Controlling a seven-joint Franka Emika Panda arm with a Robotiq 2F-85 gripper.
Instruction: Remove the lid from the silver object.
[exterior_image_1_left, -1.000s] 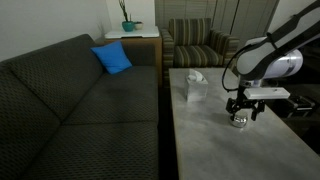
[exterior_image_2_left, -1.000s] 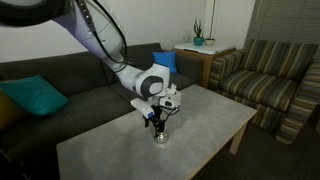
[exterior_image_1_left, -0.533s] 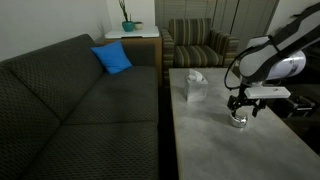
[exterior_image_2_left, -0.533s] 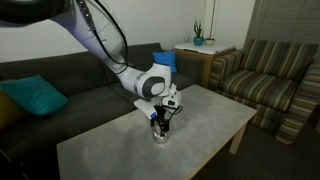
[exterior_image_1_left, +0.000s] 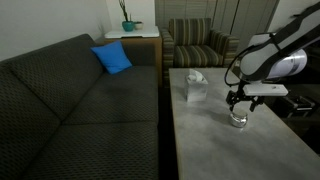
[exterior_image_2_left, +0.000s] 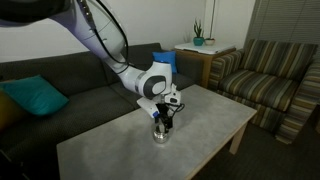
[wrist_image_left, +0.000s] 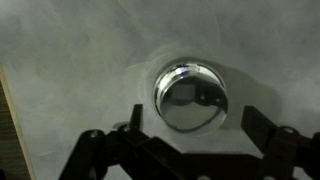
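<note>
The silver object (exterior_image_1_left: 238, 121) is a small shiny metal pot standing on the pale table (exterior_image_1_left: 215, 145). It also shows in the other exterior view (exterior_image_2_left: 159, 134). Its domed silver lid (wrist_image_left: 190, 96) sits on top of it and fills the middle of the wrist view. My gripper (wrist_image_left: 190, 122) hangs just above the pot with its two dark fingers spread wide to either side of the lid, open and holding nothing. In both exterior views the gripper (exterior_image_1_left: 240, 105) (exterior_image_2_left: 162, 119) is directly over the pot.
A pale tissue box (exterior_image_1_left: 194, 85) stands on the table beyond the pot. A dark sofa (exterior_image_1_left: 80, 110) with a blue cushion (exterior_image_1_left: 113, 58) runs along one table side. A striped armchair (exterior_image_2_left: 275, 85) and a side table with a plant (exterior_image_2_left: 199, 42) stand further off.
The gripper has moved a little higher and closer over the pot. The pot and lid have not moved.
</note>
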